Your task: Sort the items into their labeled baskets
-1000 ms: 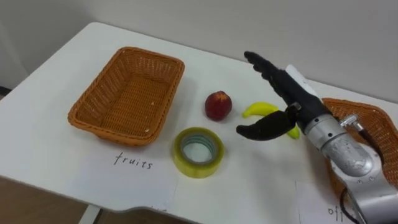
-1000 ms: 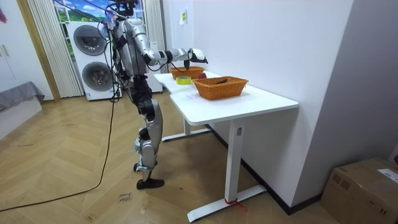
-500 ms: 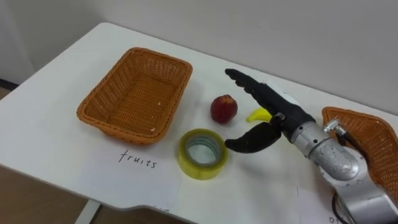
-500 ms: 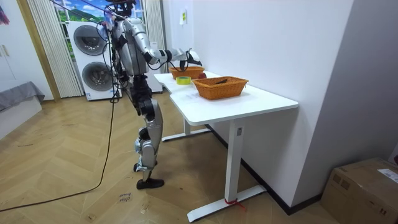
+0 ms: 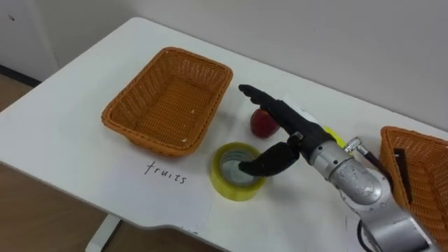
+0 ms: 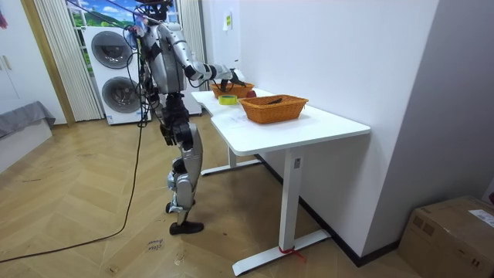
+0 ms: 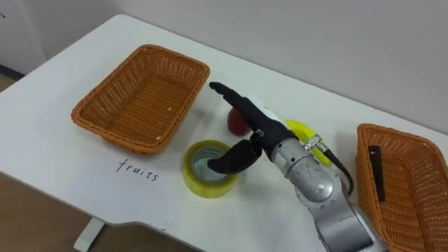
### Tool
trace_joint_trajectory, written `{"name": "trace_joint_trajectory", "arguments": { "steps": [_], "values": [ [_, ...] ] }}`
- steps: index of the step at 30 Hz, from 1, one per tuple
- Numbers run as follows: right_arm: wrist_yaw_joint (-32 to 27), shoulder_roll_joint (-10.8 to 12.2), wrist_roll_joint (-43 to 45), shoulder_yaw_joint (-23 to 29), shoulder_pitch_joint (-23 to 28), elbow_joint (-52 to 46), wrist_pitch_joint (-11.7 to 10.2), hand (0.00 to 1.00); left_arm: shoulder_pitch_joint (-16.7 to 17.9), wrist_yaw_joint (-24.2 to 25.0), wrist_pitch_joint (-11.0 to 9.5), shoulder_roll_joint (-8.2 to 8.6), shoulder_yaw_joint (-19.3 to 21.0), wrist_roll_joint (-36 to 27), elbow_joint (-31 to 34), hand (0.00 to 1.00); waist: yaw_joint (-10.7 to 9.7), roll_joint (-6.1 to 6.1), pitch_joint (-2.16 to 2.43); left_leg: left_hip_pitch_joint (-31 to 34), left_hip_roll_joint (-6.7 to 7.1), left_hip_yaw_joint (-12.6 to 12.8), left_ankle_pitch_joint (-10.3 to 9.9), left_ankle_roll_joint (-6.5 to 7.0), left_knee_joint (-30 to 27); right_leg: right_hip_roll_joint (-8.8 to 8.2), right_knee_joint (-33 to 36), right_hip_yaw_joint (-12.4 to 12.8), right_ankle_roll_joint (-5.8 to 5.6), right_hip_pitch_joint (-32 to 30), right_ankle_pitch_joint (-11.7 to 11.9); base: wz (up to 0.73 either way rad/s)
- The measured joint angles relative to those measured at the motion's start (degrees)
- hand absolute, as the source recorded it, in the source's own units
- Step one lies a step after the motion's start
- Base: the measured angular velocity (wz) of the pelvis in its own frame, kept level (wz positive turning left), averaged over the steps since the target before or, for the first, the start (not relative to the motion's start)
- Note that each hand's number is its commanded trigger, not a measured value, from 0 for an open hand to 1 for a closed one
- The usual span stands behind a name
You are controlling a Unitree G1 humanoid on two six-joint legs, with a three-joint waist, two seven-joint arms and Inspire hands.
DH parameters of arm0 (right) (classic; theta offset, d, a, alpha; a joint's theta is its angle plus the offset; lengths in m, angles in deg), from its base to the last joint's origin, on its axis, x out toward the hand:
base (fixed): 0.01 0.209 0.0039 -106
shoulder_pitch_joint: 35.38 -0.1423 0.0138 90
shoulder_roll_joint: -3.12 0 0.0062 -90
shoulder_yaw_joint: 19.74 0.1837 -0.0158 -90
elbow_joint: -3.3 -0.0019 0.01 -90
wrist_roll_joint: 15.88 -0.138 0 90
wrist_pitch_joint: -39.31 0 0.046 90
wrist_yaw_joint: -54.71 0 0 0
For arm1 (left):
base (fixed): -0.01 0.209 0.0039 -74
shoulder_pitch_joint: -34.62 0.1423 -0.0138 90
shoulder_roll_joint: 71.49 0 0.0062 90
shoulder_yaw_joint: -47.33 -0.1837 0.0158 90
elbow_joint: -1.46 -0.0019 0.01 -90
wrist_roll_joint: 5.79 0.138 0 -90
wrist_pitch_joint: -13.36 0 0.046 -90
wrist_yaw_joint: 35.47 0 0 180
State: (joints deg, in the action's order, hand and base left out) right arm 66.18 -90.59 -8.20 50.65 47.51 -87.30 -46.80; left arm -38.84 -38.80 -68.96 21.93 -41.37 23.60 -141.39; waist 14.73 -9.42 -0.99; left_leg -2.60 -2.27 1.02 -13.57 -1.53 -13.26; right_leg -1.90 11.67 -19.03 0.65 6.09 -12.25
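A yellow-green tape roll lies flat on the white table, in front of a red apple. A yellow banana lies right of the apple, mostly behind my arm. My right hand hovers open over the roll and the apple. Its straight fingers reach up-left past the apple, and its thumb dips over the roll's hole. The empty wicker basket with the paper label "fruits" stands at the left. A second wicker basket at the right holds a dark, slim object.
The table's front edge runs close below the label and the roll. In the room view I stand at the table's long side, right arm stretched over it, with washing machines behind me.
My right hand has moved left and down, from above the banana to above the tape roll, its thumb now over the roll's hole. The view has shifted a little too.
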Motion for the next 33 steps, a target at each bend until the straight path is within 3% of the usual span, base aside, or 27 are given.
{"name": "trace_joint_trajectory", "arguments": {
  "steps": [6, 12, 16, 25, 33],
  "values": [
    [-0.53, 0.31, 0.0, -1.56, -0.86, 0.4, 0.0, 0.0, -0.4, -0.09, -0.04, -0.05, -0.5, 0.02, 0.03, 0.0, 0.28, -0.12, 0.08, 0.14, 0.02, 0.01, 0.01, 0.0, -0.29, -0.01, -0.01, -0.15, 0.0, -0.17, 0.0, 0.0],
    [-2.08, 2.8, 0.02, -1.82, -1.41, 2.2, 0.1, 0.0, -0.31, -0.33, 1.14, -0.05, -2.19, 0.02, 0.82, 0.0, 1.28, -0.25, 0.18, 0.01, 0.04, -0.1, 0.02, 0.0, -0.5, -0.09, -0.01, -0.58, 0.0, 0.09, 0.0, 0.01],
    [-2.07, 4.02, 0.36, -2.31, -2.97, 3.97, 1.53, 0.0, 0.75, -0.33, 1.77, 0.04, -2.29, -0.03, 1.43, 0.0, 1.47, -0.23, 0.17, 0.15, 0.08, -0.49, 0.02, 0.0, -0.76, -0.1, 0.01, -0.84, -0.01, 0.28, -0.01, 0.04],
    [-1.76, 4.02, 2.12, -2.3, -2.97, 4.28, 3.18, 0.0, 2.31, 0.15, 3.39, 0.09, -2.22, 0.18, 3.07, 0.0, 1.56, -0.31, 0.34, 0.51, 0.29, -1.5, 0.24, -0.14, -0.59, -0.13, 0.06, -1.6, 0.0, 0.34, -0.01, 0.05],
    [1.05, 3.7, 3.46, -2.29, -2.96, 4.69, 3.84, 0.0, 1.59, 1.38, 4.03, -0.02, -1.37, 0.34, 3.47, 0.0, 1.46, -0.15, 0.46, 0.01, 0.3, -1.67, 0.24, -0.13, -0.51, -0.13, 0.01, -1.71, 0.0, 0.88, -0.01, 0.0]
  ]
}}
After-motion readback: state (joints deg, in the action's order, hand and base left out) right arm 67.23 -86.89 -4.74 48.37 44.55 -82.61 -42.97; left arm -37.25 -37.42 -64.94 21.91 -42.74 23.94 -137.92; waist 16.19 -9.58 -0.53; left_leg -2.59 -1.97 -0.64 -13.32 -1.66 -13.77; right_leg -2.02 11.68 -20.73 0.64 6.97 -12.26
